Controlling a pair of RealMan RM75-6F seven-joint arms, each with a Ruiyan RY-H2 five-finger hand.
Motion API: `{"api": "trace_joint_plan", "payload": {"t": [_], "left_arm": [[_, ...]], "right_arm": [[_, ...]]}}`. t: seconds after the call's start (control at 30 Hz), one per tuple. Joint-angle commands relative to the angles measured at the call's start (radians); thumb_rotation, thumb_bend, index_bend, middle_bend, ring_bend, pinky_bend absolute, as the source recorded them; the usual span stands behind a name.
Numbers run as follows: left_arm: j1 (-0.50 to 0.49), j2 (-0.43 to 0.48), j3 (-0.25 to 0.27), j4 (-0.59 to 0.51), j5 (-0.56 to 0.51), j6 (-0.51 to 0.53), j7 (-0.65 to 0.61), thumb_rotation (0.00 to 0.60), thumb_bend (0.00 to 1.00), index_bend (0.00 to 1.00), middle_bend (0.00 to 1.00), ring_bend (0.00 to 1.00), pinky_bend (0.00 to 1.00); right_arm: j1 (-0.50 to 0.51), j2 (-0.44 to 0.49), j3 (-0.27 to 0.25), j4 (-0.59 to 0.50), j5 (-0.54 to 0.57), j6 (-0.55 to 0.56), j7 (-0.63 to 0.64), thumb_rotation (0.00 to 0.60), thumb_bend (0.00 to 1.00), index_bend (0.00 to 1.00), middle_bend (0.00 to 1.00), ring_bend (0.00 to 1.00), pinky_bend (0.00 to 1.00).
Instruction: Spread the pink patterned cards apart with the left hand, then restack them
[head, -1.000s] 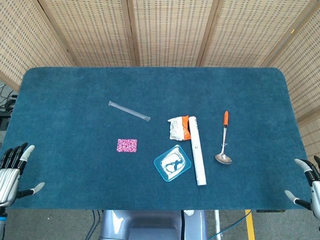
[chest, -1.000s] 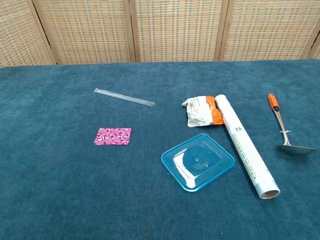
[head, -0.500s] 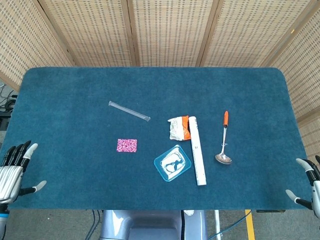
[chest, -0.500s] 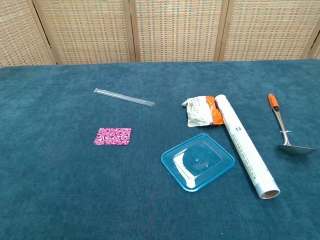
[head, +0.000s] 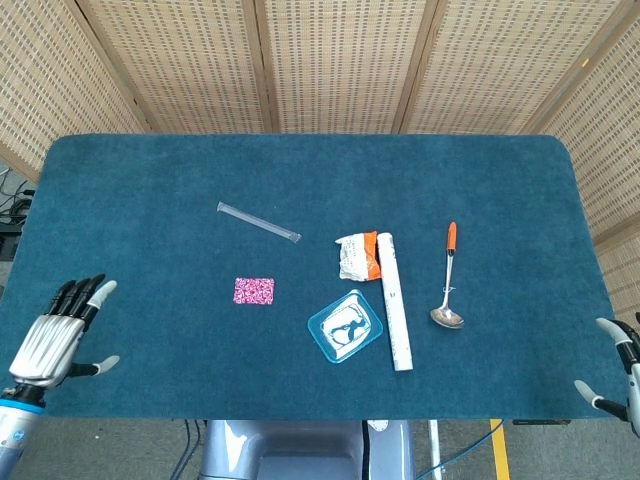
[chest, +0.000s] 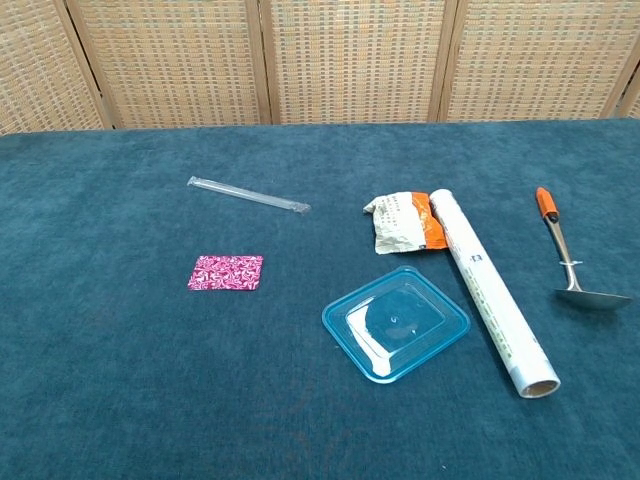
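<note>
Blue table (head: 150, 180) | pink cards (head: 254, 291) stacked | left hand (head: 58, 335) well apart, empty

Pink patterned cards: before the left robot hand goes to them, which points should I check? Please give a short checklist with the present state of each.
1. Pink patterned cards lie flat as one neat stack on the table: ok.
2. Left robot hand holds nothing, fingers apart: ok.
3. Left robot hand has reached the cards: not ok; it is at the table's near left edge, well apart from them.
4. Stretch of table between left robot hand and cards is bare: ok.
5. Nearest neighbours, the clear straw and the blue lid, lie apart from the cards: ok.
6. Right robot hand stays out of the way at the right edge: ok.
</note>
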Motion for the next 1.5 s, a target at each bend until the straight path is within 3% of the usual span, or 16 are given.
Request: {"api": "trace_joint_plan", "payload": {"t": [0.03, 0.23, 0.33, 0.43, 0.5, 0.53, 0.67, 0.73, 1.07, 1.5], "left_arm": [[-0.083, 0.023, -0.015, -0.029, -0.018, -0.118, -0.031, 0.541, 0.02, 0.0, 0.0, 0.0, 0.0], [-0.172, 0.043, -0.029, -0.057, -0.056, -0.261, -0.088, 0.543, 0.0, 0.0, 0.0, 0.0, 0.0], [-0.265, 0.042, -0.052, -0.06, -0.107, -0.41, -0.149, 0.546, 0.0, 0.0, 0.0, 0.0, 0.0], [-0.314, 0.035, -0.063, -0.049, -0.132, -0.478, -0.168, 0.545, 0.0, 0.0, 0.0, 0.0, 0.0], [-0.349, 0.023, -0.072, -0.041, -0.155, -0.524, -0.182, 0.512, 0.0, 0.0, 0.0, 0.0, 0.0], [-0.364, 0.018, -0.076, -0.036, -0.167, -0.546, -0.193, 0.486, 0.0, 0.0, 0.0, 0.0, 0.0], [-0.433, -0.017, -0.098, -0.006, -0.228, -0.629, -0.232, 0.144, 0.0, 0.0, 0.0, 0.0, 0.0], [-0.457, -0.039, -0.106, 0.008, -0.246, -0.647, -0.241, 0.103, 0.0, 0.0, 0.0, 0.0, 0.0], [-0.535, -0.142, -0.11, 0.092, -0.305, -0.69, -0.243, 0.095, 0.0, 0.02, 0.0, 0.0, 0.0], [-0.622, -0.289, -0.077, 0.225, -0.43, -0.731, -0.184, 0.094, 0.0, 0.02, 0.0, 0.0, 0.0]], "right_arm": [[-0.004, -0.002, 0.0, 0.003, 0.002, 0.005, 0.002, 0.6, 0.0, 0.18, 0.24, 0.01, 0.0], [-0.009, -0.003, 0.0, 0.005, 0.005, 0.007, 0.002, 0.6, 0.0, 0.18, 0.24, 0.01, 0.0], [-0.009, -0.002, 0.001, 0.003, 0.006, 0.006, 0.0, 0.6, 0.0, 0.18, 0.24, 0.01, 0.0], [-0.008, -0.001, 0.002, 0.002, 0.007, 0.004, -0.002, 0.6, 0.0, 0.18, 0.24, 0.01, 0.0], [-0.008, 0.0, 0.002, 0.001, 0.007, 0.002, -0.003, 0.6, 0.0, 0.18, 0.24, 0.01, 0.0], [-0.008, 0.0, 0.003, 0.001, 0.008, 0.002, -0.004, 0.6, 0.0, 0.18, 0.24, 0.01, 0.0], [-0.008, 0.002, 0.004, 0.001, 0.01, 0.0, -0.003, 0.6, 0.0, 0.18, 0.24, 0.01, 0.0], [-0.008, 0.002, 0.005, 0.001, 0.011, 0.0, -0.003, 0.6, 0.0, 0.18, 0.24, 0.01, 0.0], [-0.012, 0.002, 0.006, 0.004, 0.014, 0.001, 0.0, 0.6, 0.0, 0.18, 0.24, 0.01, 0.0], [-0.02, 0.001, 0.005, 0.006, 0.024, 0.0, -0.003, 0.6, 0.0, 0.18, 0.24, 0.01, 0.0]]}}
